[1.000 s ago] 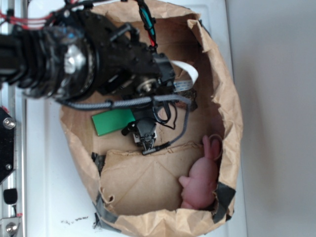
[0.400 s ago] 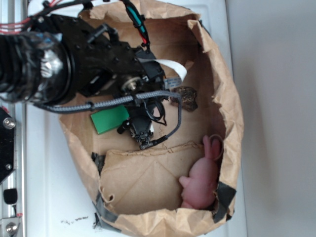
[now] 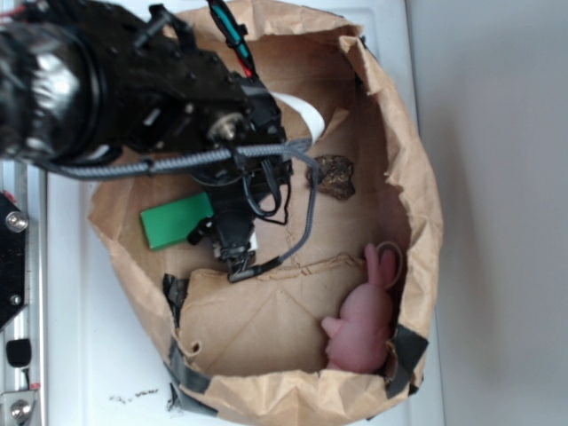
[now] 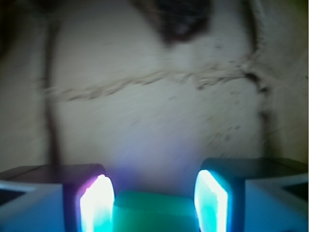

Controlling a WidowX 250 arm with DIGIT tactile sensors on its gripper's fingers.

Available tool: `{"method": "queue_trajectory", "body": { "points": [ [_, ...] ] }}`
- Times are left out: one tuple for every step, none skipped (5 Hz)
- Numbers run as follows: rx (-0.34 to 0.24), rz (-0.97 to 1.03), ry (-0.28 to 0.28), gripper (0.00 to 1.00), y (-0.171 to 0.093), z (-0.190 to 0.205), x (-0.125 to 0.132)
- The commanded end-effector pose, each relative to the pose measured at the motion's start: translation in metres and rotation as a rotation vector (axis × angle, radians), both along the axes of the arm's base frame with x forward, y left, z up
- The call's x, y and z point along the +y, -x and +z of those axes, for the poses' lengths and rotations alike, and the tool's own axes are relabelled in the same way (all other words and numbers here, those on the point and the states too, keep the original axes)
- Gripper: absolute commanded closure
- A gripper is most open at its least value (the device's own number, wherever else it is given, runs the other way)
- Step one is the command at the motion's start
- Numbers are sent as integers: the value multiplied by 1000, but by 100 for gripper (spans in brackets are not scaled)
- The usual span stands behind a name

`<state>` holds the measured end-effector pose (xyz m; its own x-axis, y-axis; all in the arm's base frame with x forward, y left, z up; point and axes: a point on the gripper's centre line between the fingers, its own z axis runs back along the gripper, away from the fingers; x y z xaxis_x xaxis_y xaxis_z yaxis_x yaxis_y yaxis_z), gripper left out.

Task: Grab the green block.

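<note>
The green block is a flat bright-green rectangle lying on the floor of the brown paper bag, at its left side. In the exterior view my gripper reaches down over the block's right end, and the black arm hides that end. The wrist view shows the green block filling the gap between my two lit fingers, with both pads against its sides. My gripper is shut on the block. Ahead of it lies the creased bag floor.
A pink plush rabbit lies in the bag's lower right corner. A dark brown lump sits on the bag floor to the right of the arm. The bag's walls stand all round. Outside it is a white surface.
The arm has moved left, and the green block has moved left with it, keeping its place at the gripper. The bag's left wall has been pushed outward to the left.
</note>
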<state>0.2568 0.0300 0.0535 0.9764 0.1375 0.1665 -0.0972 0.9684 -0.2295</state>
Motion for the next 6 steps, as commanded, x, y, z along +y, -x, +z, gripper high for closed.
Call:
{"method": "queue_trajectory", "body": {
  "points": [
    [-154,-100,-20,100,-17,83,-13],
    [-189,-124,-65,100,-5,106,-28],
    [-203,-101,-133,100,-1,120,-37],
    [-208,-101,-151,100,-1,121,-39],
    [-203,-102,-144,100,-3,121,-39],
    [-190,-112,-130,100,-10,118,-37]
  ]
}}
